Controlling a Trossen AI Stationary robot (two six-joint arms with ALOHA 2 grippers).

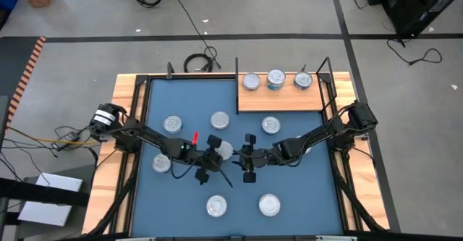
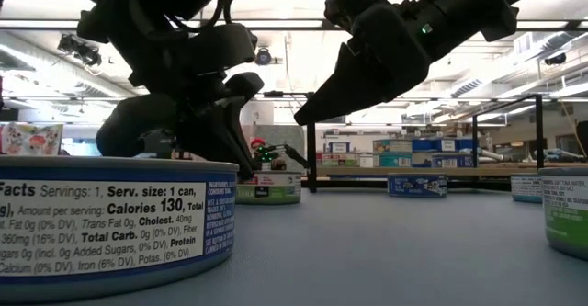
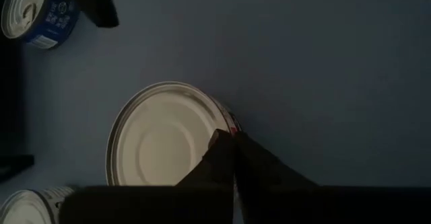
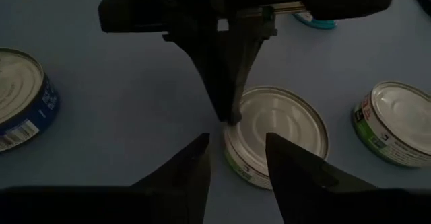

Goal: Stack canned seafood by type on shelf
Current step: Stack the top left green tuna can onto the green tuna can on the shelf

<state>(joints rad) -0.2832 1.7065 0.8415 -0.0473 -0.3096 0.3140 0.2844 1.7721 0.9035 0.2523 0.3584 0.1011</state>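
A silver-lidded tin point(image 4: 279, 126) with a green side label stands on the blue mat at mid-table, between my two grippers. My left gripper point(image 3: 233, 138) is shut, its tips at this tin's rim on the side toward the table's front. My right gripper point(image 4: 237, 158) is open just right of the tin and higher than it. Its fingers straddle the tin's near rim from above, and I see no touch. The shelf point(image 1: 289, 101), a light wooden board at the far right, carries three tins point(image 1: 275, 79) in a row along its far edge. My left gripper meets the tin's lid rim point(image 3: 222, 120) with its shut fingertips point(image 4: 232, 116), on the side toward the table's front. The fingers slant down from above and from the left. The tin stands flat on the mat, lid up.
Several more tins stand loose on the mat: two behind my left arm point(image 1: 173, 124) point(image 1: 219, 120), one before the shelf point(image 1: 270, 125), one at the left point(image 1: 160, 163), two near the front edge point(image 1: 215, 206) point(image 1: 269, 205). A black frame post point(image 2: 311, 154) stands at the shelf's corner.
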